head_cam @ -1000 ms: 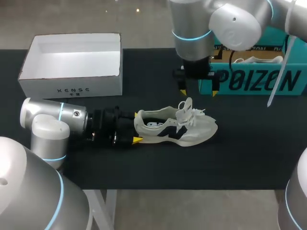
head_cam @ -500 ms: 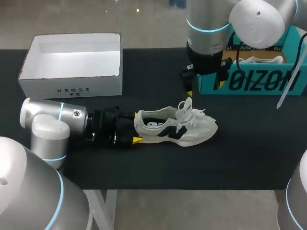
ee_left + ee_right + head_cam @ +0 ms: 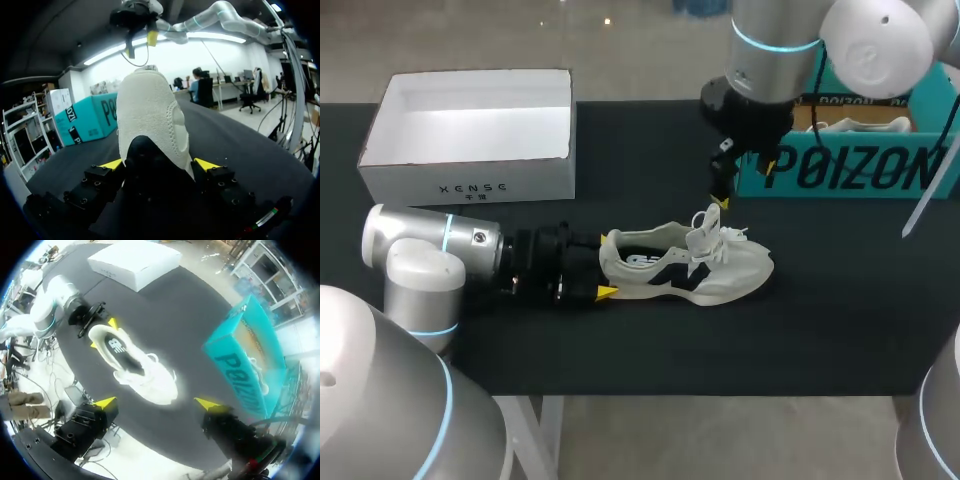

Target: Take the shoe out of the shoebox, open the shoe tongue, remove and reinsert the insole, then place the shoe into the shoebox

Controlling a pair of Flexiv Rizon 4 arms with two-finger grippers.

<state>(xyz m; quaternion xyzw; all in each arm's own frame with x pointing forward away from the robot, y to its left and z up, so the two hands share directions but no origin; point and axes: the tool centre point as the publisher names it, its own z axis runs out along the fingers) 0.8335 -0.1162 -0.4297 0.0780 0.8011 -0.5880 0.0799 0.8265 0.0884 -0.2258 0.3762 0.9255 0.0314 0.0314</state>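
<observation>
Now, left pincer (image 3: 606, 265) gripping one shoe (image 3: 690, 265), right pincer (image 3: 745, 185) open, two boxes (image 3: 470, 130) (image 3: 850, 170).

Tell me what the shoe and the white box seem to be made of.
Shoe: probably knit or mesh textile, matte, the heel showing a fine dotted weave; dark side panels unclear. White box: likely cardboard, smooth matte, with thin walls.

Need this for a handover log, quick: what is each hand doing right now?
Left hand: closed on the heel of the shoe.
Right hand: open, holding nothing, above the shoe.
</observation>
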